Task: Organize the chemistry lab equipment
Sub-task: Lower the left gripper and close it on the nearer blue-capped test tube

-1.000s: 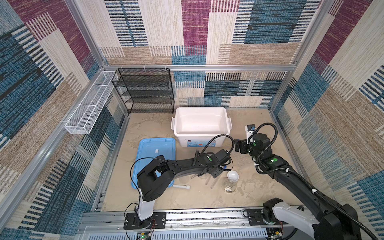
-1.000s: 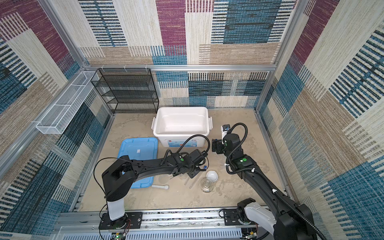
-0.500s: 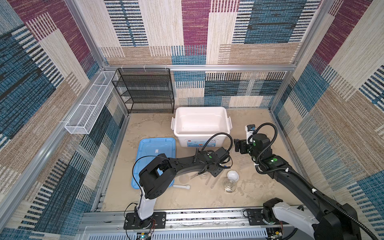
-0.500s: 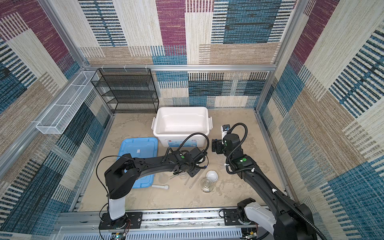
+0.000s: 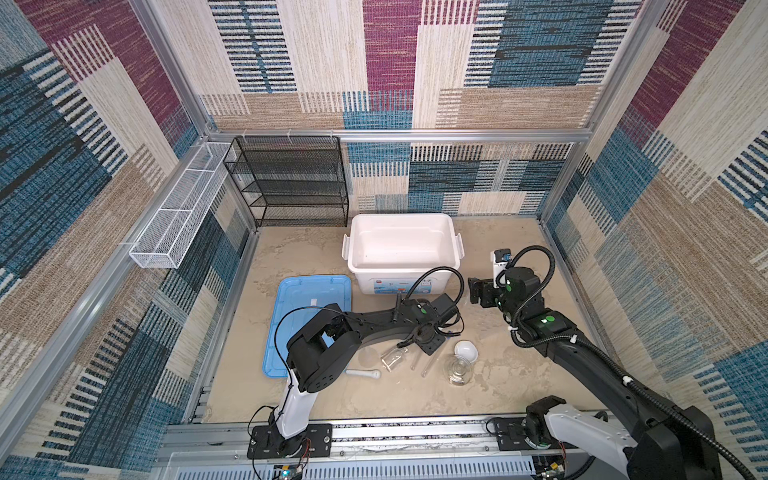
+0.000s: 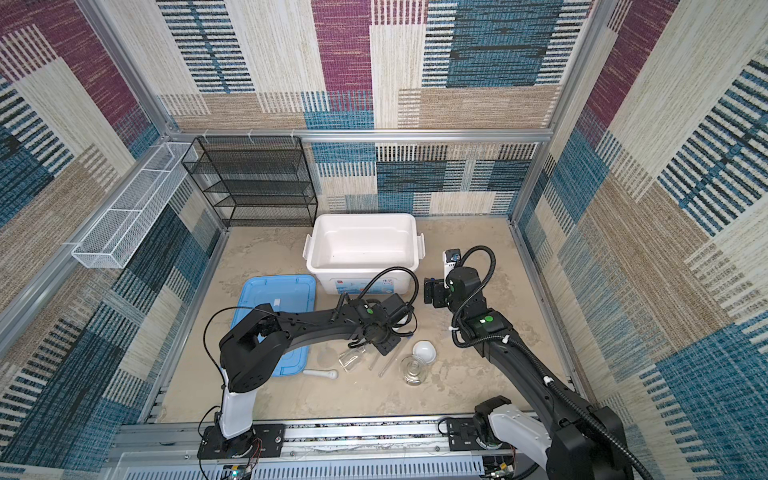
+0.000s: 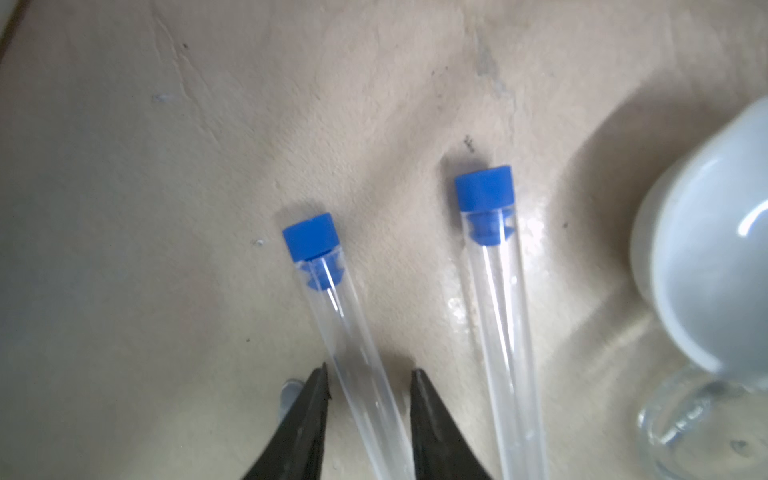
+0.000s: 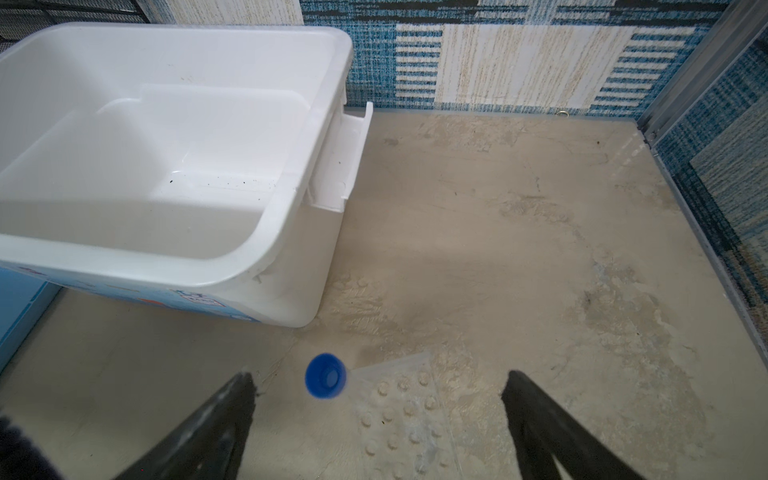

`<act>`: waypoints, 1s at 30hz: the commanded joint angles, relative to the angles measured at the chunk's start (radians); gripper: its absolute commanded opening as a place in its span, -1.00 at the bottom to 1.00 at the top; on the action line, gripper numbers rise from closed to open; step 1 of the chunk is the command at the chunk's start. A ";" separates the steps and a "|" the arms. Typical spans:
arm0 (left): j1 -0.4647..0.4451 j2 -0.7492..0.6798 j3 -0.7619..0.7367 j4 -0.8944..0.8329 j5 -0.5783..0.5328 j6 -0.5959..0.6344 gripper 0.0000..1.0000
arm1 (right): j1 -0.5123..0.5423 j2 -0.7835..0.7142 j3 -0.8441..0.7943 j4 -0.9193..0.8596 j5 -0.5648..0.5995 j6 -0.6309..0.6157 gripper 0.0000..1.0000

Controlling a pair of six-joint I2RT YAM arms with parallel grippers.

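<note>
The left gripper [image 7: 369, 376] straddles a blue-capped test tube [image 7: 330, 307] on the bench [image 7: 166, 208], fingers [image 7: 309, 415] ajar for a pinch, while the right gripper [image 8: 381, 376] hovers by the white bin [image 8: 124, 259], fingers spread wide.

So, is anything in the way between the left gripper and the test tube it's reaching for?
Nothing visible. The left gripper straddles the test tube on the table, one finger on each side. The second tube and the white bowl lie off to one side, clear of it.
</note>
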 commanded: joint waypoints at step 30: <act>0.001 -0.061 -0.090 -0.032 0.026 -0.042 -0.49 | -0.005 0.002 0.016 0.028 -0.024 0.023 0.90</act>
